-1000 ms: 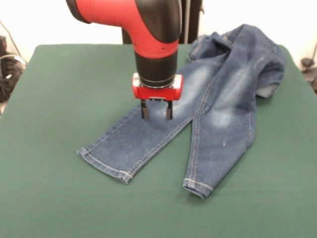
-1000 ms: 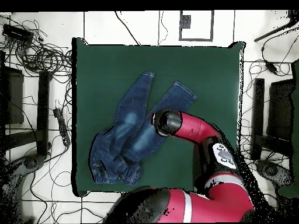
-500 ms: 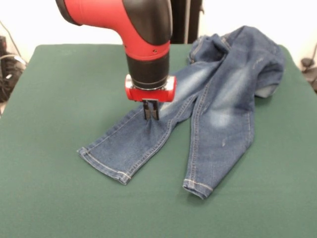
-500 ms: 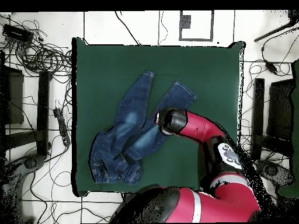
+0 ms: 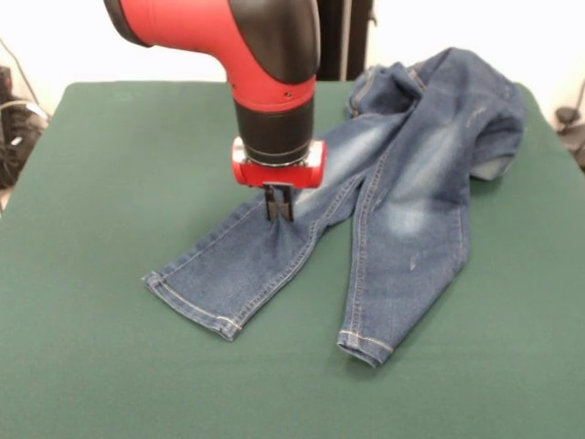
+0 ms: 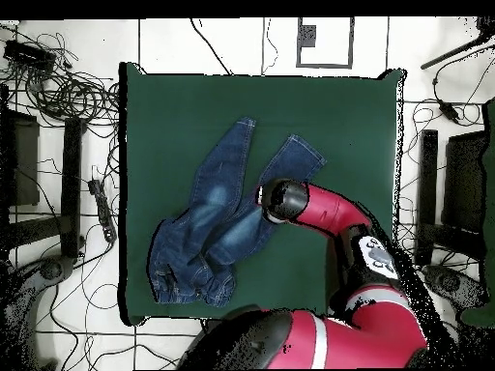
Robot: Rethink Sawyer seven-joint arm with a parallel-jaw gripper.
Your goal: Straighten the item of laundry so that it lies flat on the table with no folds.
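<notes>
On the green table (image 5: 101,165), the jeans (image 5: 402,174) lie spread toward one side, waistband bunched at an edge, both legs reaching toward the middle. My claw (image 5: 279,212) stands straight down on one leg, fingers pinched together on a fold of its denim.

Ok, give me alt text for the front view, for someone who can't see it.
A red and black robot arm's claw is shut on a pinch of denim on one leg of small blue jeans spread on a green table. Both legs lie fairly flat, cuffs toward the camera, while the waist end at the far side is bunched and folded.
</notes>
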